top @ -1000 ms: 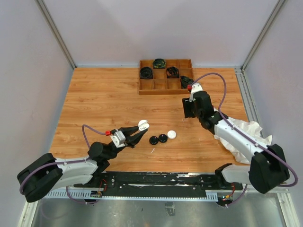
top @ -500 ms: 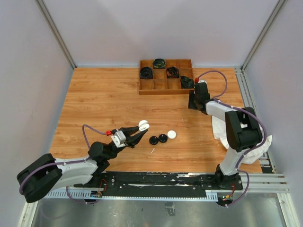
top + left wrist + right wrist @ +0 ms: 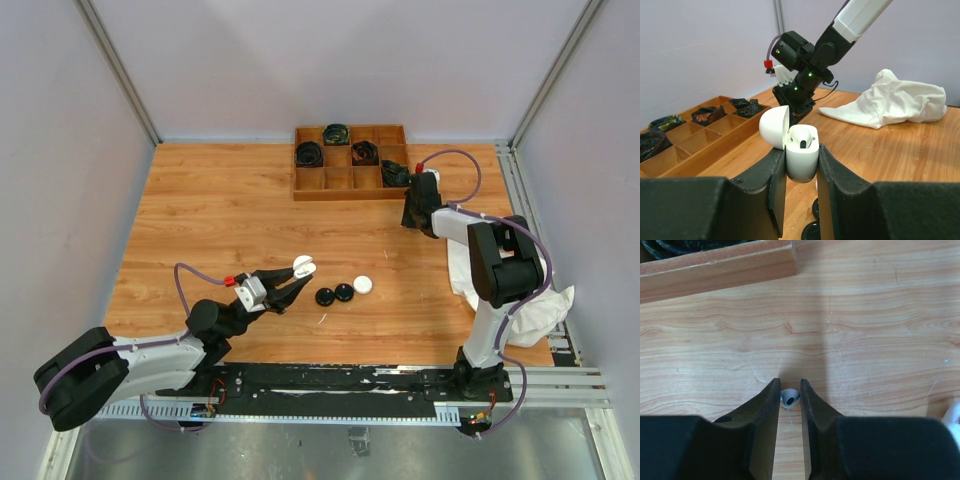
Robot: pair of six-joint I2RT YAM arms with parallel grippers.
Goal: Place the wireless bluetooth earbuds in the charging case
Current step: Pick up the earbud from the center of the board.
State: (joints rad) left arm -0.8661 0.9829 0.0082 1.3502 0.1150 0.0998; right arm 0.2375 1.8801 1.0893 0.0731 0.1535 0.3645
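My left gripper is shut on a white charging case and holds it above the table. In the left wrist view the case stands upright between the fingers, lid open to the left, with one white earbud seated inside. My right gripper points down at the table just in front of the tray's right corner. In the right wrist view its fingertips are closed on a small white earbud at the wood surface.
A wooden compartment tray with rolled-up dark patterned cloths stands at the back. Two black round cases and a white round one lie mid-table. A crumpled white cloth lies at the right edge. The tray's wall is close ahead of the right gripper.
The right arm swung down and back; its gripper went down to the table by the tray's corner. The left gripper with the case stayed put.
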